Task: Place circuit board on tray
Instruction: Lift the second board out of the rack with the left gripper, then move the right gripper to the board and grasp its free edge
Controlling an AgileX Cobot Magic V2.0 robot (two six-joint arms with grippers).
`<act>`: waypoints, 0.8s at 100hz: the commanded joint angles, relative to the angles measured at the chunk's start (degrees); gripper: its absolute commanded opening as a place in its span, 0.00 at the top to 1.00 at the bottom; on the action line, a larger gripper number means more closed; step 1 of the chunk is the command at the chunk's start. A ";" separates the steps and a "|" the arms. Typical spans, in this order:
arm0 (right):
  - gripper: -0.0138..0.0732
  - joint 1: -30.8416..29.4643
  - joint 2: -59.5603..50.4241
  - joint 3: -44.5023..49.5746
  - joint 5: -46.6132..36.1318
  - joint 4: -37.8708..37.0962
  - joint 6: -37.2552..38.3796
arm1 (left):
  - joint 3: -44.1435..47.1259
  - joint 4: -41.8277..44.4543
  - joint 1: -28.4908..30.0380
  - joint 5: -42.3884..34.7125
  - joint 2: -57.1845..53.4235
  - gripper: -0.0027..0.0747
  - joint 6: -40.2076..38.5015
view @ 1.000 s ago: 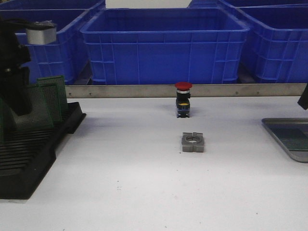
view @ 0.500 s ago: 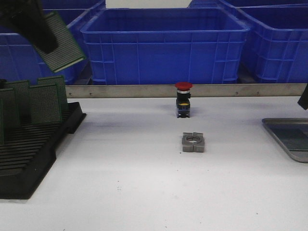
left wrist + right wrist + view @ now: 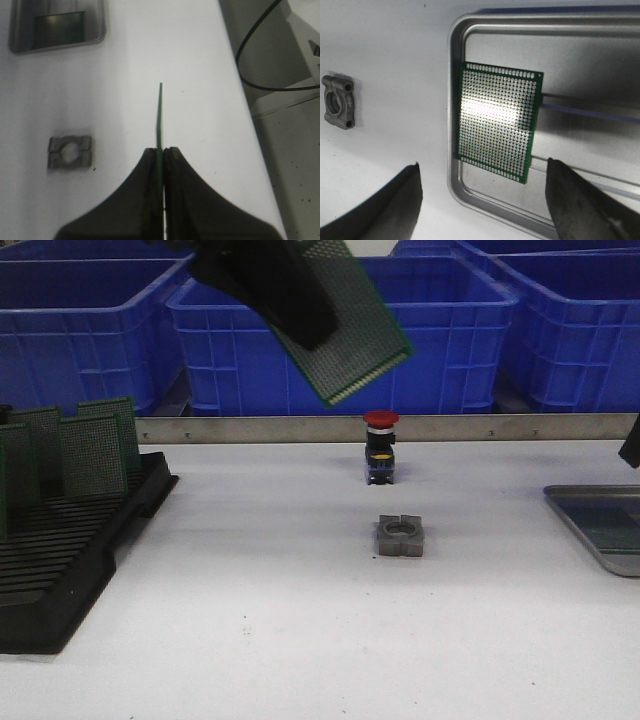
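My left gripper (image 3: 161, 155) clamps a green perforated circuit board (image 3: 345, 325), tilted, high above the red-capped push button (image 3: 381, 446); right gripper (image 3: 482, 200) open

- On your worktop (image 3: 300, 640), the rack (image 3: 60, 570) sits far left, the tray (image 3: 600, 530) far right.
- The bracket (image 3: 401, 537) lies between them, the push button (image 3: 380, 447) behind it.
- A board (image 3: 497, 120) lies in the tray.

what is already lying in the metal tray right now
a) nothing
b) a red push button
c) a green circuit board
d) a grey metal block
c: the right wrist view shows a green circuit board lying flat inside the tray, while the grey metal block sits outside it on the table.
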 commanded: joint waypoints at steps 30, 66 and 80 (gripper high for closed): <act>0.22 0.58 -3.67 -1.32 8.51 15.08 -16.95 | -1.67 -3.98 -3.59 0.57 -0.60 0.99 -0.18; 0.22 7.20 -11.65 -1.32 10.64 15.47 -35.47 | -1.67 -3.98 -3.59 0.57 -0.60 0.99 -0.18; 0.22 9.87 -16.37 0.37 10.64 13.26 -36.96 | -1.67 -3.98 -3.59 0.57 -0.60 0.99 -0.18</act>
